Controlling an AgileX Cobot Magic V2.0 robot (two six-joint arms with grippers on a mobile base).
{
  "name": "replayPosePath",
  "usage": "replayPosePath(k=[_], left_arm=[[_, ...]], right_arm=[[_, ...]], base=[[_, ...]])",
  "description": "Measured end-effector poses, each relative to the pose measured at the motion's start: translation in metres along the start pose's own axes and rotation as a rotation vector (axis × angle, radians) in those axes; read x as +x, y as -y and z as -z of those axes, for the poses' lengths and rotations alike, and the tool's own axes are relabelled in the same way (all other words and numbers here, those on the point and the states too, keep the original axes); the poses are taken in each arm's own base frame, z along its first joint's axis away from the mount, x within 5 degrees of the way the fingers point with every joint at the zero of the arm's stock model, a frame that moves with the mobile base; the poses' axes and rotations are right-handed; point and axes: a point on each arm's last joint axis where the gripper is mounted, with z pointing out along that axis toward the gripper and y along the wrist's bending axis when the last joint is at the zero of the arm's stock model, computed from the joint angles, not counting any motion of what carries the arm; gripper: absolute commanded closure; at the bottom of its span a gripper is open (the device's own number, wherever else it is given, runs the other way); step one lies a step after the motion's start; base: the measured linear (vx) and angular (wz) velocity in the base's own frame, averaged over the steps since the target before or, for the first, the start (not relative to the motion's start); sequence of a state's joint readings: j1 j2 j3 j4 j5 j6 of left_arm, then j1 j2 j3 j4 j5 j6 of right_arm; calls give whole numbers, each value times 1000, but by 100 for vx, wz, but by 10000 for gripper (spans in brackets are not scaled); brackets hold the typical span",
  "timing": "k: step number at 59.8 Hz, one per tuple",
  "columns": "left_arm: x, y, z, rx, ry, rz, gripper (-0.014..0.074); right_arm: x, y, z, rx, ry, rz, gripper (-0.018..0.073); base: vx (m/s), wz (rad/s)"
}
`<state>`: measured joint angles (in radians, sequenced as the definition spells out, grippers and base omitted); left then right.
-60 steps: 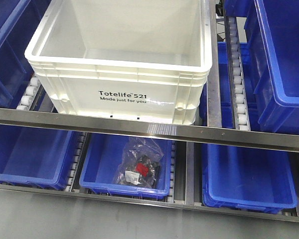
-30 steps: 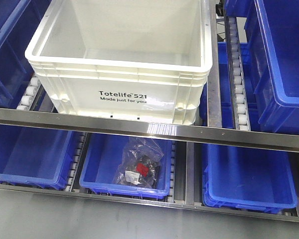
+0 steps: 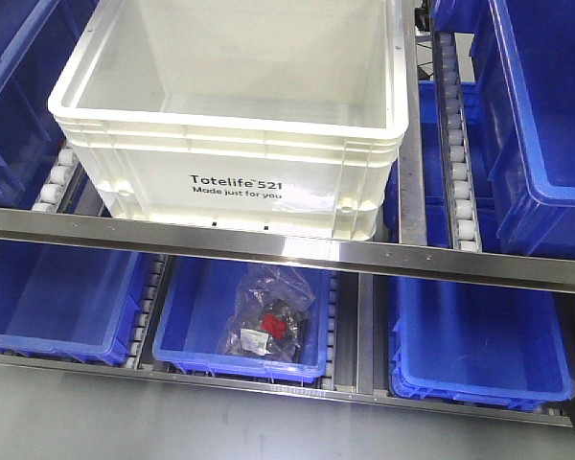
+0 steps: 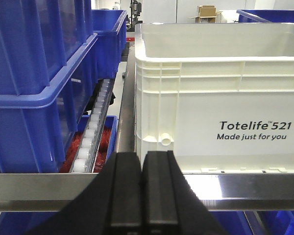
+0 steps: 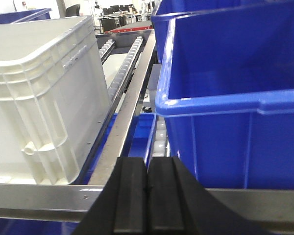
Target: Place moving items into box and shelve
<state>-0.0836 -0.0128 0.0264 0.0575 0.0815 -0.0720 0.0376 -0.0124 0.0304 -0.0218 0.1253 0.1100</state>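
Note:
The box is a large white crate printed "Totelife 521", resting on the upper shelf level behind a steel rail. What shows of its inside is bare white; the moving items are out of view. In the left wrist view the box stands just beyond the rail, and my left gripper is shut with nothing between its fingers, in front of the box's left corner. My right gripper is likewise shut on nothing, facing the gap between the box and a blue bin. Neither gripper shows in the front view.
Blue bins flank the box on both sides and fill the lower level. One lower bin holds a clear plastic bag with red and black parts. Roller tracks run between lanes. Stacked blue bins stand left of the box.
The front view has not drifted; the lower bins sit at the same place in frame. The box has not moved.

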Motion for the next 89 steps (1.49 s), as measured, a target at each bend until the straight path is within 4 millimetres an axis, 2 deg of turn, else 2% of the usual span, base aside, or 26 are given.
replayPosePath(k=[13,89], left_arm=[[0,0,0,0,0,0,603],[0,0,0,0,0,0,603]], right_arm=[[-2,0,0,0,20,80,568],[-2,0,0,-2,23,60,568]], base=[[0,0],[0,0]])
